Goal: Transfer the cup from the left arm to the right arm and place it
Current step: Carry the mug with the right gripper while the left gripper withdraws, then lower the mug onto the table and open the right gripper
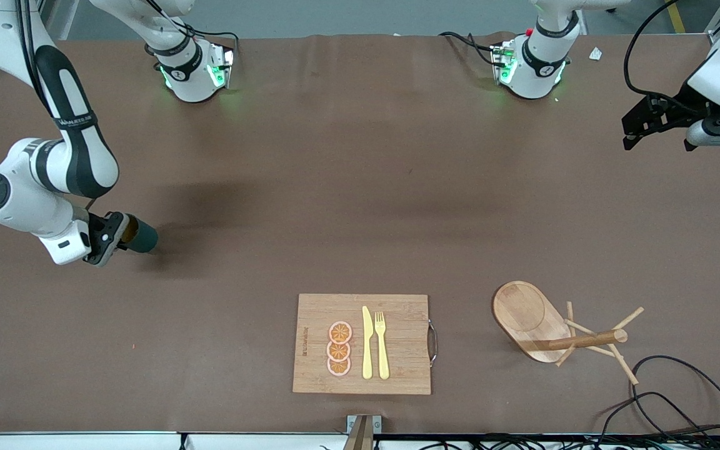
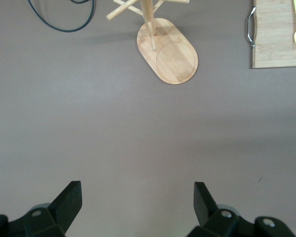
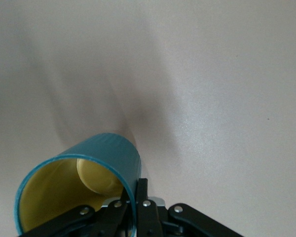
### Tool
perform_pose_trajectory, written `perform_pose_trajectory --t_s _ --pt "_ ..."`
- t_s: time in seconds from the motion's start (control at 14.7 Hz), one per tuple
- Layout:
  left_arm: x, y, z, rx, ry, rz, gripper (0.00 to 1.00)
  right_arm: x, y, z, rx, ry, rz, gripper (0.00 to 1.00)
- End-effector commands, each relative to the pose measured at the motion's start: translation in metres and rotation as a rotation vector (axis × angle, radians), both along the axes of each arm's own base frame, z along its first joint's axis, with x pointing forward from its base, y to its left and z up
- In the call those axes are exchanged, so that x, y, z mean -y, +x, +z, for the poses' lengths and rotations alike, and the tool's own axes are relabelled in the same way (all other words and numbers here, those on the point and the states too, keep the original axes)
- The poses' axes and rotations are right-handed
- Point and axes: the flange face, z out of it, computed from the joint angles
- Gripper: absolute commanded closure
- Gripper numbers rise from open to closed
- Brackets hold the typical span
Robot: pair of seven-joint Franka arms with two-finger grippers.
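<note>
The cup (image 1: pixel 142 237) is dark teal outside and yellow inside (image 3: pixel 64 195). It hangs tilted on its side, low over the bare table at the right arm's end. My right gripper (image 1: pixel 120 240) is shut on the cup, its fingers (image 3: pixel 143 195) pinching the wall at the rim, one inside and one outside. The cup's handle is hidden. My left gripper (image 1: pixel 657 144) hangs open over the table at the left arm's end, away from the cup. Its fingers (image 2: pixel 69 200) stand wide apart with only brown table between them.
A wooden cutting board (image 1: pixel 397 375) lies near the front edge, with three orange slices (image 1: pixel 339 349), a yellow knife (image 1: pixel 367 344) and a fork (image 1: pixel 382 345) on it. A wooden mug tree on an oval base (image 1: pixel 525 312) (image 2: pixel 172 54) stands beside it. Black cables (image 1: pixel 679 400) lie at the near corner.
</note>
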Motion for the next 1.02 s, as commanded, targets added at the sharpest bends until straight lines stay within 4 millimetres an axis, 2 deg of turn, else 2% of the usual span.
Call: perform_pose_trajectory --t_s 0.0,0.48,0.55,0.61,0.68,0.82,0.96 --pt "-0.010 0.002 0.001 -0.021 -0.017 0.017 0.00 0.003 -0.005 -0.005 0.006 -0.002 0.015 0.97" --pt "-0.011 0.001 0.006 -0.004 -0.018 0.019 0.00 0.003 -0.005 -0.021 -0.005 -0.001 0.013 0.92" --pt "-0.011 0.002 0.006 0.000 -0.020 0.019 0.00 0.003 -0.005 -0.023 -0.005 -0.002 0.012 0.88" --pt "-0.011 0.003 0.007 0.009 -0.021 0.019 0.00 0.003 -0.005 -0.023 -0.007 -0.002 0.001 0.65" --pt "-0.011 0.004 0.007 0.012 -0.022 0.019 0.00 0.004 -0.005 -0.023 -0.010 0.000 -0.004 0.01" --pt "-0.011 0.006 0.006 0.016 -0.021 0.018 0.00 0.004 -0.005 -0.020 -0.017 0.001 -0.019 0.00" --pt "-0.011 0.007 0.005 0.016 -0.021 0.020 0.00 0.003 -0.002 -0.006 -0.066 0.006 -0.100 0.00"
